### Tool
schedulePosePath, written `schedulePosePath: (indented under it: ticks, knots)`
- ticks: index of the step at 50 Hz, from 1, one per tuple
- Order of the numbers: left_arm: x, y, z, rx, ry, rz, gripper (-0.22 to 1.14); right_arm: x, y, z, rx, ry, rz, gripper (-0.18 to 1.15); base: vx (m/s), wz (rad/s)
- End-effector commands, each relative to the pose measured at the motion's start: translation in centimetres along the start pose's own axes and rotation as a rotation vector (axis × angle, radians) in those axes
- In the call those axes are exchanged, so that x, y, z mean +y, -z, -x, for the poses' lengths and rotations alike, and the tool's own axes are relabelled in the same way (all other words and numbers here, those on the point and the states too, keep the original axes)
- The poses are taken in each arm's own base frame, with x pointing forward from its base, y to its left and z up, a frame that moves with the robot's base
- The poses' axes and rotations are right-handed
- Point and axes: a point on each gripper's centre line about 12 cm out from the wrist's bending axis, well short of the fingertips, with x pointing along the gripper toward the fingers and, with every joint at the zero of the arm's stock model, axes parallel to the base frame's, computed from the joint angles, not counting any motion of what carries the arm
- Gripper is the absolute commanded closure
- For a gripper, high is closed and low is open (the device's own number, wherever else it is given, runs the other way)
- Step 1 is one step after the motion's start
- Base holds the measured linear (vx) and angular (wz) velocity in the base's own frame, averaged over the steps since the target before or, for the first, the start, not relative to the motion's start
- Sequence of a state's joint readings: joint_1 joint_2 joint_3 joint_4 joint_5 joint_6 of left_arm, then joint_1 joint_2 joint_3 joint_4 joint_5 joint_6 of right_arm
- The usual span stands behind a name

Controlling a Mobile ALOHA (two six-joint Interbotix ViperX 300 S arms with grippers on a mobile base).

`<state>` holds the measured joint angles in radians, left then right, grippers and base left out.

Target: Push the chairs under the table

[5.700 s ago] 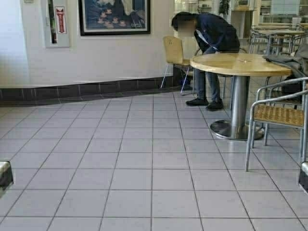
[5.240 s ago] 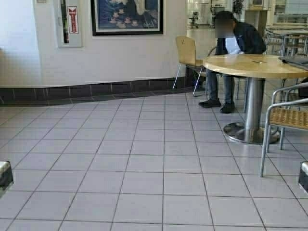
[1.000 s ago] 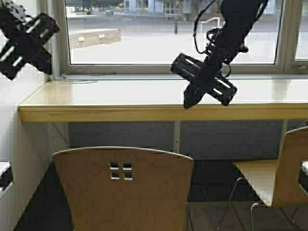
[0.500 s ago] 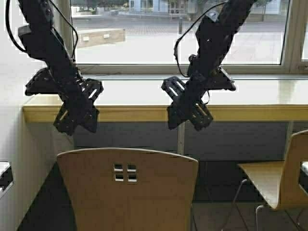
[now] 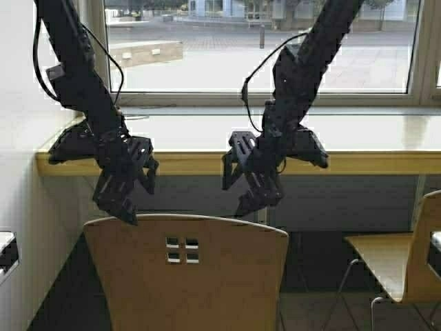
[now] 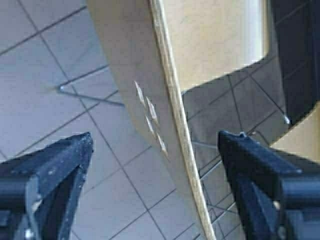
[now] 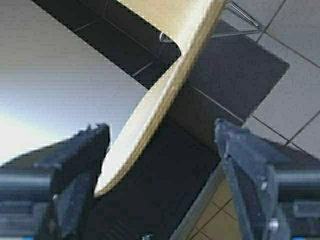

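With both jaws spread, our left gripper (image 5: 117,196) and right gripper (image 5: 249,186) straddle the near plywood chair (image 5: 189,272) backrest's top edge — uneven pushing from the 2 could skew it against the counter table (image 5: 372,162).

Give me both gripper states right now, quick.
Left gripper: open, holding nothing, fingers either side of the near chair backrest's top edge.
Right gripper: open, holding nothing, just above that backrest's other end.

No writing, label, brand, number or sign can be read in any view. The chair (image 5: 186,272) back and the table (image 5: 386,163) edge show plain wood only.
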<state>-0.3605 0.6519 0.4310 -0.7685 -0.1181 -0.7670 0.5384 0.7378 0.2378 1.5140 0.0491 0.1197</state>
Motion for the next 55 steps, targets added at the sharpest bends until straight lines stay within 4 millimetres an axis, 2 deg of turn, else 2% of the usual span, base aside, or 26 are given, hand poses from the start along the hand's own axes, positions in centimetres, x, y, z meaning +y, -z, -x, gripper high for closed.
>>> schedulePosePath:
  ticks: [1,12,21,33,45,49,53,55]
  knots:
    - [-1.1,-1.2,-0.4,-0.013,0.022,0.039,-0.11,0.1,-0.7,0.2,-0.007,-0.005,-0.06,0.01,0.02,0.01]
    - [0.0,-3.3,-1.9,-0.042,-0.009,0.13,-0.11,-1.1,-1.6,-1.3,-0.017,0.023,-0.087,0.01,0.02,0.01]
    - [0.1,-4.3,-3.4,-0.055,-0.013,0.151,-0.11,-1.7,-2.1,-3.0,-0.02,0.036,-0.098,0.01,0.02,0.0]
    - [1.0,-4.0,-6.6,-0.043,-0.041,0.155,-0.11,-2.9,-3.3,-5.0,-0.032,0.06,-0.115,0.01,0.02,0.0]
    - [0.6,-4.1,-8.5,-0.048,-0.026,0.158,-0.09,-3.5,-3.6,-7.6,-0.018,0.064,-0.109,0.05,0.02,-0.01]
    - [0.8,-4.3,-8.6,-0.052,-0.028,0.16,-0.03,-3.5,-3.6,-8.2,-0.007,0.062,-0.108,0.14,0.03,-0.01]
    - [1.0,-4.4,-8.6,-0.052,-0.033,0.16,0.1,-3.7,-3.6,-8.4,-0.004,0.065,-0.105,0.39,0.04,-0.03]
    - [1.2,-4.3,-8.7,-0.052,-0.038,0.161,0.22,-3.7,-3.6,-8.4,-0.004,0.067,-0.103,0.54,0.05,-0.03]
